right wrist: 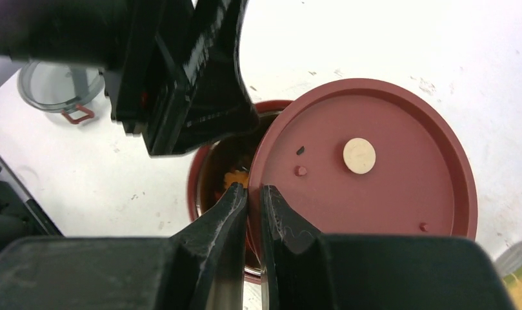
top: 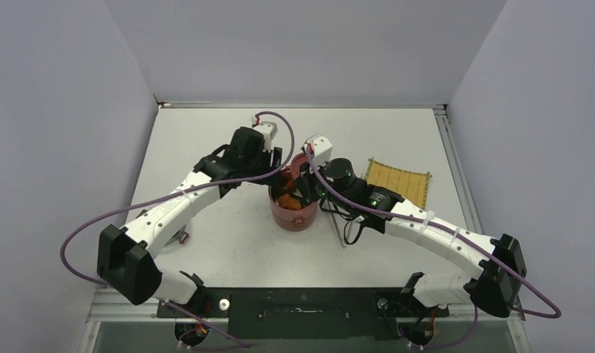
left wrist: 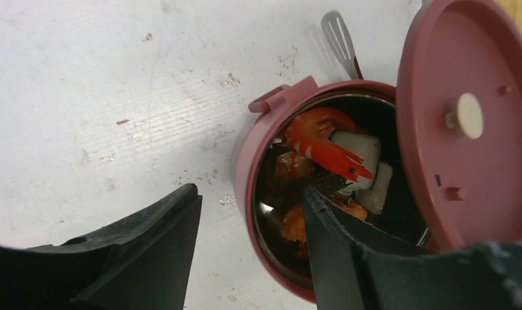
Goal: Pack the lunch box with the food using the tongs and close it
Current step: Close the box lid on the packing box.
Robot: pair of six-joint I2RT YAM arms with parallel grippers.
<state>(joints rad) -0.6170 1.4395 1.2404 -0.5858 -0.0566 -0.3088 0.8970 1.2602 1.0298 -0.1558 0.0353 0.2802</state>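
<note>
The dark-red lunch box (top: 293, 212) stands mid-table, its steel bowl (left wrist: 271, 194) holding food: a red shrimp-like piece (left wrist: 322, 145), white chunks (left wrist: 364, 152) and orange bits (left wrist: 293, 223). Its flat round lid (right wrist: 374, 161) hangs tilted over the bowl's far side, half covering it. My right gripper (right wrist: 255, 194) is shut on the lid's near edge. My left gripper (left wrist: 250, 192) is open and holds nothing; one finger is outside the bowl's wall, the other over the food. The tongs are to the right of the box, a slotted tip (left wrist: 339, 35) showing.
A yellow woven mat (top: 399, 180) lies to the right of the box. A clear round container with a red clip (right wrist: 58, 87) sits on the table to the left, partly under my left arm. Both arms crowd closely over the box.
</note>
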